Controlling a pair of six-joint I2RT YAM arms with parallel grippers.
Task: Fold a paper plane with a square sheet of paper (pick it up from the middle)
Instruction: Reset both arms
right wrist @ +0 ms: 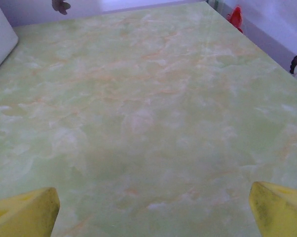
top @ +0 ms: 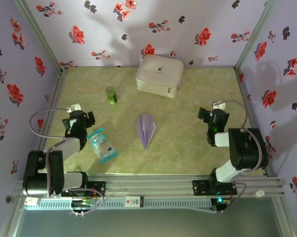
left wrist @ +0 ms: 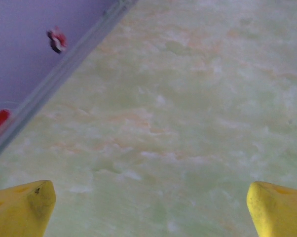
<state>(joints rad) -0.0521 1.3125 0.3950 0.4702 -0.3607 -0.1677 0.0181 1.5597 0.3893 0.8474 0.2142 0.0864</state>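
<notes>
the paper plane point(top: 146, 129) lies flat on the green marbled table point(top: 188, 148), about midway between the two arms, its narrow point aimed at the near edge and a centre crease running along it. it reads as a finished dart rather than a square sheet, so the folding looks done, though the overhead view is too small to judge how clean the creases are

the left gripper point(top: 87, 118) sits well off to the left of the plane, and in its wrist view the left gripper point(left wrist: 148, 212) has its yellow fingertips point(left wrist: 25, 207) spread wide with bare table between them, holding nothing. the right gripper point(top: 206, 114) is well apart on the other side; the right gripper point(right wrist: 151, 212) is likewise wide, its fingertips point(right wrist: 27, 212) at the frame corners and nothing between them

a blue-and-white packet point(top: 102, 144) lies near the left arm, a small green cylinder point(top: 111, 95) further back, and a white case point(top: 159, 75) at the far side; none touches the plane

my reading: the task is at or close to its end, with little left beyond the arms parking clear
</notes>
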